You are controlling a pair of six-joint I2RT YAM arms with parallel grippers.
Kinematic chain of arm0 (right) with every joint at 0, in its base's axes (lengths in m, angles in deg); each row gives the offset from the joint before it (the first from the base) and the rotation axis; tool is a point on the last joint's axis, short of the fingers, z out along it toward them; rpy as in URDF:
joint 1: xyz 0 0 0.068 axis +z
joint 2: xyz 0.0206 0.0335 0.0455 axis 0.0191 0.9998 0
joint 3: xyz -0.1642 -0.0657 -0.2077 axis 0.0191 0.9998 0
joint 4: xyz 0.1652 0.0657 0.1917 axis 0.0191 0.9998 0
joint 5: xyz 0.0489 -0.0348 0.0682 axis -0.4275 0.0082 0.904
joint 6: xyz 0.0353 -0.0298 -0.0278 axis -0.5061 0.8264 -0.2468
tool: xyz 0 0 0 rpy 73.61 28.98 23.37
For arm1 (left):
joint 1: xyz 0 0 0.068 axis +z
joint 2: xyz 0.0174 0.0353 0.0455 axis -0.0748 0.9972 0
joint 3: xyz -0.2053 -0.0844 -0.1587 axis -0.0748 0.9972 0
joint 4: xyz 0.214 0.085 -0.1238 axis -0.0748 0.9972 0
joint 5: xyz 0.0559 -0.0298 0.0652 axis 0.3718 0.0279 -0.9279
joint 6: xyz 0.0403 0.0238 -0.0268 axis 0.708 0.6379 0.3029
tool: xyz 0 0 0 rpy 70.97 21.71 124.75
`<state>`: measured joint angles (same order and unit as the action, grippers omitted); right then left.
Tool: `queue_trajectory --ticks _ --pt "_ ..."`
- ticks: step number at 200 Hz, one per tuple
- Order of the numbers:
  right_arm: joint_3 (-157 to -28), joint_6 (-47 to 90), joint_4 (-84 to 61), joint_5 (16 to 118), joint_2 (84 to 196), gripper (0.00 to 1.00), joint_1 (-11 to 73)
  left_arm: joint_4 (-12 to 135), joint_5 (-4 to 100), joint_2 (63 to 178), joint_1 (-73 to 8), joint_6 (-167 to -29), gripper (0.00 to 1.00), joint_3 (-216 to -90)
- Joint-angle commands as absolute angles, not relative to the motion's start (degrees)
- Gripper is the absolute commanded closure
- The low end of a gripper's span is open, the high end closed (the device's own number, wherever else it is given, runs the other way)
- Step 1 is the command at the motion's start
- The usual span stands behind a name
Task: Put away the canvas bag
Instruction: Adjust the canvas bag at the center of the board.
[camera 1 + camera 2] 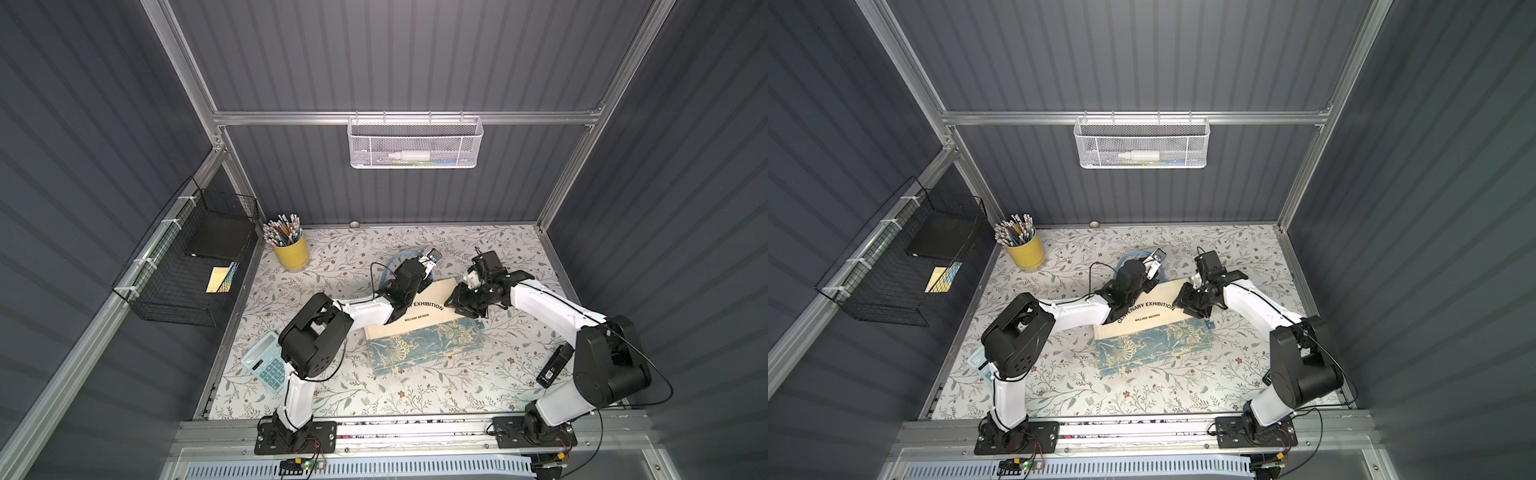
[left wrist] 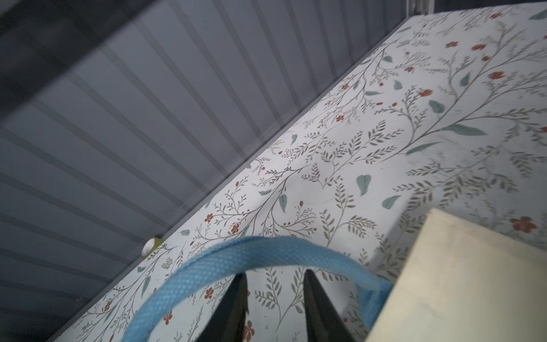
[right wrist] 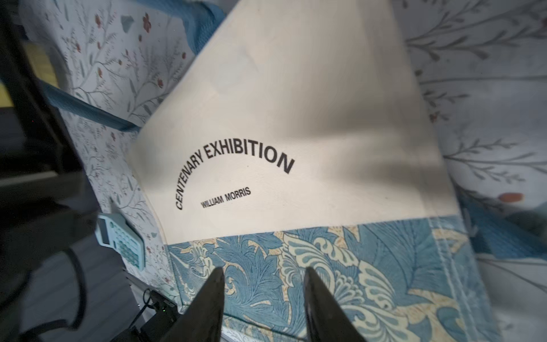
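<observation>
I have the bag (image 1: pixel 422 338) lying flat on the table (image 1: pixel 511 249), a little right of centre in both top views. Its print faces up and its floral band runs along the edge nearer the bottom of the frame. Its blue handle (image 2: pixel 236 251) spills onto the cloth at the far end, toward the back wall.

My left arm crosses the bag's upper left corner. The left gripper (image 2: pixel 274 274) sits past the bag's top edge, over the handle. From its wrist camera I see the two fingers parted with bare tablecloth between them. The handle loop arcs just beyond the tips, and nothing is pinched.

My right arm reaches in from the right side of the frame, and the right gripper (image 3: pixel 264 270) hangs over the bag's upper right corner. Its wrist camera shows the fingers spread apart with the floral band showing between them, holding nothing. I cannot tell whether the tips touch the fabric.

A yellow cup (image 1: pixel 291 253) of pencils stands at the table's upper left, well apart from the bag. A calculator (image 1: pixel 266 365) lies at the lower left, partly under my left arm's elbow. A black basket (image 1: pixel 187 266) hangs on the left wall and a white basket (image 1: pixel 415 143) on the back wall.
</observation>
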<state>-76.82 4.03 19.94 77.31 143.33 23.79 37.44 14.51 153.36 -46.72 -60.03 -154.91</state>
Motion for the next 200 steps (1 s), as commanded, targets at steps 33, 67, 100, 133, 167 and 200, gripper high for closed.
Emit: queue_trajectory --ticks 33,67,100,133,167,200 --pt "-76.8 5.8 17.1 70.3 149.9 0.57 24.5 56.2 19.8 163.3 -41.2 -66.0 0.7 -170.3" --pt "-74.0 3.3 14.9 70.7 150.4 0.57 24.7 56.7 23.7 152.0 -41.4 -71.4 0.7 -160.1" --pt "-68.7 -6.5 8.7 76.7 149.7 0.57 26.2 65.3 28.4 138.8 -45.4 -80.2 0.73 -150.5" --pt "-64.8 -21.9 0.3 79.7 149.9 0.57 30.7 76.9 36.7 133.7 -49.3 -86.2 0.75 -151.5" --pt "-67.1 -30.0 -1.6 77.0 150.8 0.57 33.8 78.8 41.0 127.9 -49.5 -93.2 0.77 -146.3" --pt "-69.4 -29.9 -1.0 72.9 148.2 0.57 33.7 82.7 41.9 122.1 -50.6 -99.9 0.81 -141.0"
